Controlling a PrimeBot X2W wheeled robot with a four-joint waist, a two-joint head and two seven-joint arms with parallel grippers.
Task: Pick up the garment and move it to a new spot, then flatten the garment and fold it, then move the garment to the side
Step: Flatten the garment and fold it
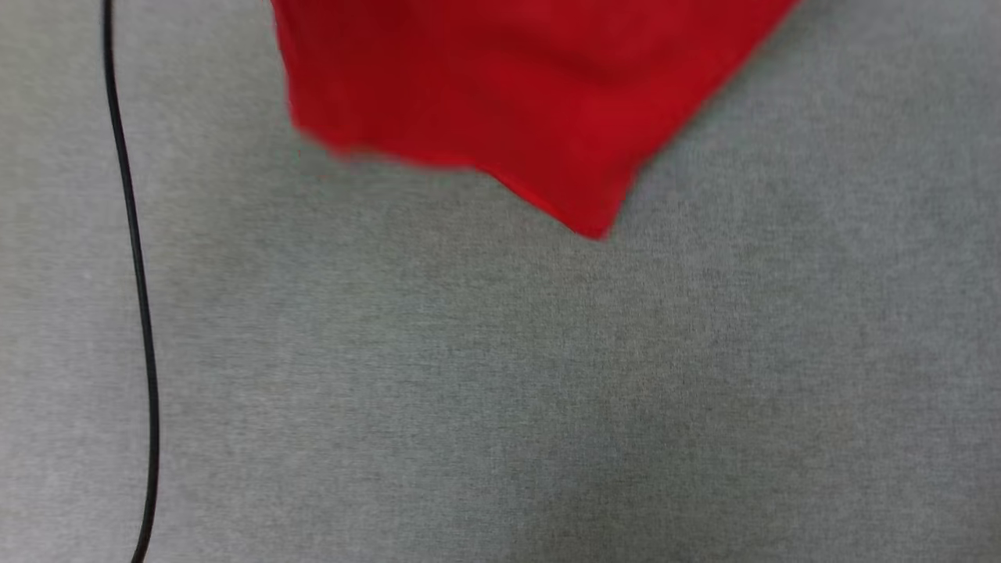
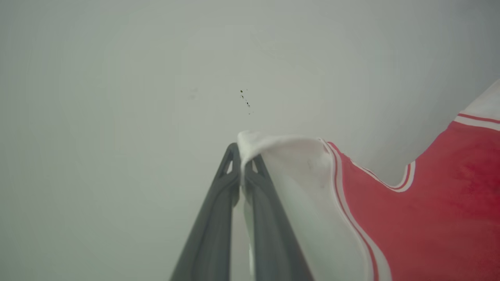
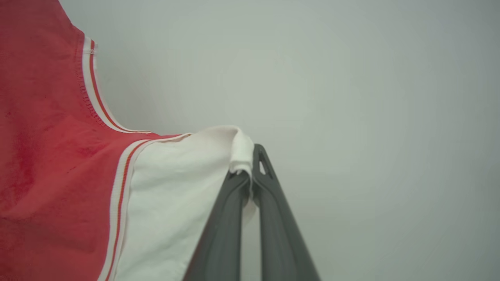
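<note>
From the head camera, I see the red jersey T-shirt [image 1: 500, 86] reaching down from the top edge, its lower hem blurred, over a grey woven surface [image 1: 547, 391]; I cannot tell whether they touch. A black cable [image 1: 137, 274] runs down the left side. Through the left wrist camera, my left gripper [image 2: 242, 154] has its jaws pinched tight on the edge of a white sleeve [image 2: 297, 171], with red cloth and striped trim to the right and a pale wall [image 2: 117, 97] behind. Through the right wrist camera, my right gripper [image 3: 250, 164] is clamped likewise on the other white sleeve [image 3: 175, 183], red cloth draping to the left
</note>
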